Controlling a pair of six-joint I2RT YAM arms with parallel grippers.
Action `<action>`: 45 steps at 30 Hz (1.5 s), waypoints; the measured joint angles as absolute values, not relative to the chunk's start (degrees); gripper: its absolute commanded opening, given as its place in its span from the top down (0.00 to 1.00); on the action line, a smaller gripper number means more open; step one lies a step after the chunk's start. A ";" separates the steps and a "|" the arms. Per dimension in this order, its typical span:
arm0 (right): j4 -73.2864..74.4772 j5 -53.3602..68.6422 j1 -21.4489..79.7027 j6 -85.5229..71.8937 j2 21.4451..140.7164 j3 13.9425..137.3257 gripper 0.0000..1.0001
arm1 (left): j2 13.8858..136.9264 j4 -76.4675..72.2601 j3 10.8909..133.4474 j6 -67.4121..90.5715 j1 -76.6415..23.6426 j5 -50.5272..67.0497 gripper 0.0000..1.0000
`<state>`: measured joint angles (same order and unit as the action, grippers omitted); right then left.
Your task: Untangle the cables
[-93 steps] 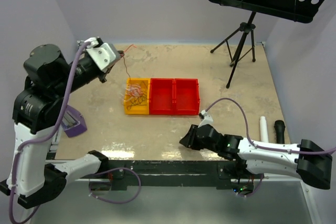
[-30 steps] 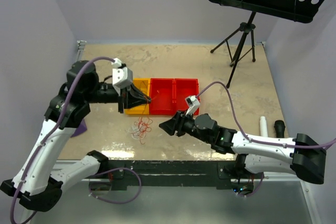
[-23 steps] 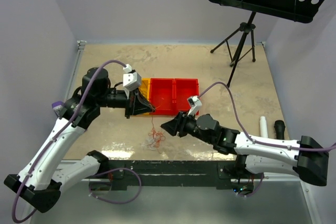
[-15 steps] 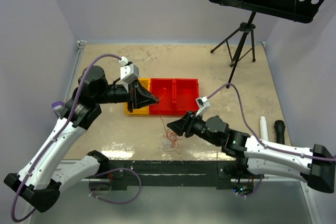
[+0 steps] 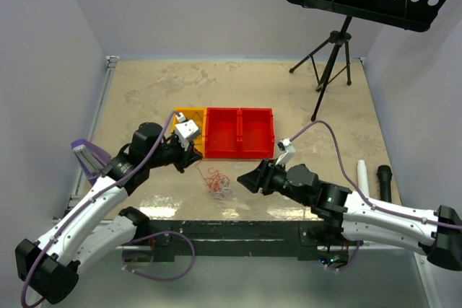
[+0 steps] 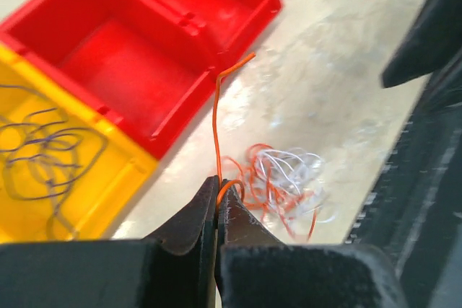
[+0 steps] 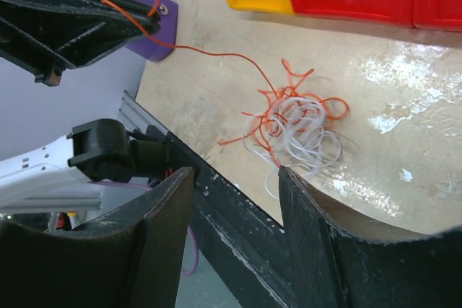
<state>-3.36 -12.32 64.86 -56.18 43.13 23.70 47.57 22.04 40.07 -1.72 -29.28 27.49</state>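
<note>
The cables (image 5: pixel 219 183) now on the worktop (image 5: pixel 289 91)
My left pincer (image 6: pixel 219 185), clamped on one orange wire (image 6: pixel 216 128), dragged them from the yellow bin (image 5: pixel 189 115); right pincer (image 7: pixel 234 172) wide, empty; separating can begin.

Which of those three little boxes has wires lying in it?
The yellow box at the row's end: thin dark wires lie inside. The two red boxes beside it hold nothing.

Two red bins (image 5: pixel 224 135), one yellow bin (image 5: pixel 193 115)
</note>
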 measured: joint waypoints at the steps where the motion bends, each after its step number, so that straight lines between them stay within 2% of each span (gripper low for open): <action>1: -2.83 -12.47 64.86 -56.21 43.29 23.70 0.47 | 46.94 22.39 39.70 -3.01 -29.28 25.54 1.00; 10: -0.97 -12.40 65.08 -55.86 49.54 23.70 0.53 | 45.74 25.50 39.62 -10.57 -28.40 14.22 1.00; 18: -7.03 -11.40 67.90 -54.81 61.71 23.75 0.57 | 47.90 27.57 39.64 -11.62 -28.40 13.91 1.00; 24: -11.81 -10.90 70.83 -54.52 70.98 25.30 0.55 | 48.29 27.94 39.66 -11.62 -28.40 14.81 1.00; 31: -15.57 -11.64 71.26 -53.71 76.14 27.29 0.53 | 48.38 28.10 39.86 -11.66 -28.40 15.94 1.00; 36: -17.21 -13.02 71.26 -52.56 79.85 29.69 0.56 | 48.38 28.42 40.03 -11.68 -28.40 16.51 1.00; 40: -18.04 -14.06 71.40 -51.77 82.37 31.05 0.64 | 48.40 28.56 40.40 -11.75 -28.40 17.28 1.00; 45: -18.04 -15.40 71.96 -51.35 83.18 31.27 0.90 | 48.38 28.91 40.82 -11.81 -28.40 18.33 1.00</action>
<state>-18.04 -15.40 71.96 -51.35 83.18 31.27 48.38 28.91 40.82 -11.81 -28.40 18.33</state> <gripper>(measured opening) 0.243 0.020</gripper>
